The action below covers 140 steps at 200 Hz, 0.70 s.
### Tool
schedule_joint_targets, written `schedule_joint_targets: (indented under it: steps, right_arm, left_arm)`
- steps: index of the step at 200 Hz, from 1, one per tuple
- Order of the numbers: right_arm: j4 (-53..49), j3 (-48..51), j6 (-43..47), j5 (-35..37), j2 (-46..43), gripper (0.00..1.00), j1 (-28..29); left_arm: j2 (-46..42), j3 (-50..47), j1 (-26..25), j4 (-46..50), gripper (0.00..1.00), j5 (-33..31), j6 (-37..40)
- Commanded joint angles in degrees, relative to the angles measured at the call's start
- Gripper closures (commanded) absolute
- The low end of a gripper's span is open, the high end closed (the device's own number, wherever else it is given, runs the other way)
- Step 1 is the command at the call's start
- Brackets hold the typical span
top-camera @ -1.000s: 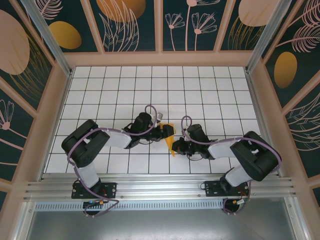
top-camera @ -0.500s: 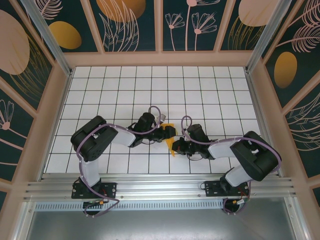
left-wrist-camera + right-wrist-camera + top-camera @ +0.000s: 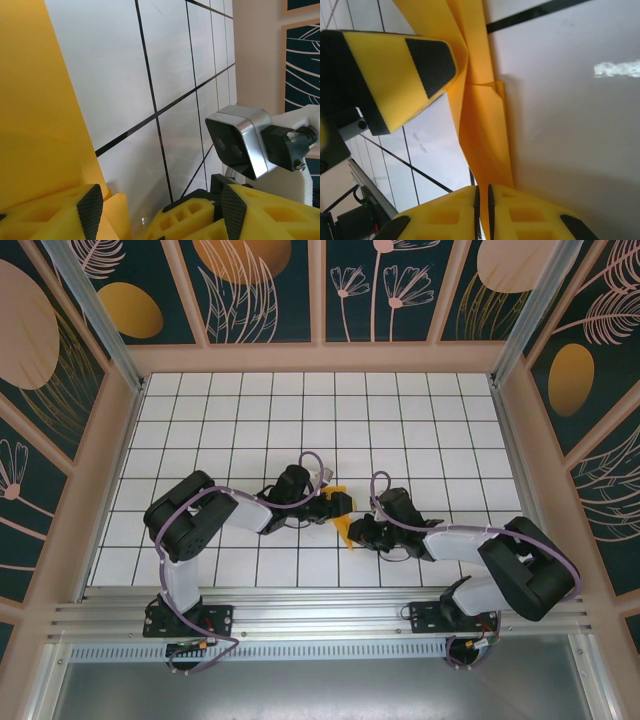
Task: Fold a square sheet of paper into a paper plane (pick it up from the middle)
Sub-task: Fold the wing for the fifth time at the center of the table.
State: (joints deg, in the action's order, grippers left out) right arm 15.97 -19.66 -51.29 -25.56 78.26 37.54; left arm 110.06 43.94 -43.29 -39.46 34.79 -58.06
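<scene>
Since a second earlier, the left arm's elbow had swung toward the middle and the right arm's elbow had drifted outward, while both wrists stayed at the paper. From the top camera I saw the folded sheet of paper (image 3: pixel 345 523) near the middle of the table (image 3: pixel 250 420), with the left gripper (image 3: pixel 341 504) at its far end and the right gripper (image 3: pixel 352 534) at its near end. On the left wrist camera, the left gripper (image 3: pixel 160 212) had its jaws spread wide and gripped nothing. The paper (image 3: pixel 35 115) ran along the left-hand finger. On the right wrist camera, the right gripper (image 3: pixel 483 207) had its jaws pinched nearly together on the paper's edge (image 3: pixel 482 130), and one left finger (image 3: pixel 395 65) touched the creased strip higher up.
</scene>
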Motion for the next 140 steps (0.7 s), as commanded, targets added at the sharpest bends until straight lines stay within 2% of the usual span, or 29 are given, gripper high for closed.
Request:
schedule_joint_targets:
  steps: [1,53,85,140]
  right_arm:
    - [-3.52,1.12,0.78,0.65,0.53,0.90,-0.36]
    - [-5.40,1.09,2.18,0.65,4.86,0.93,0.31]
    - [-15.86,-1.87,4.16,9.22,5.72,0.94,2.36]
    - [-15.03,-3.81,3.89,10.20,-6.24,0.79,2.23]
  left_arm:
    - [3.66,0.49,-0.37,2.36,0.33,-2.03,2.39]
    - [3.62,1.14,-0.35,3.54,0.33,-2.04,2.68]
    - [3.71,1.49,-0.39,5.03,0.33,-2.64,2.94]
    - [4.02,2.14,-0.39,7.39,0.34,-3.39,3.79]
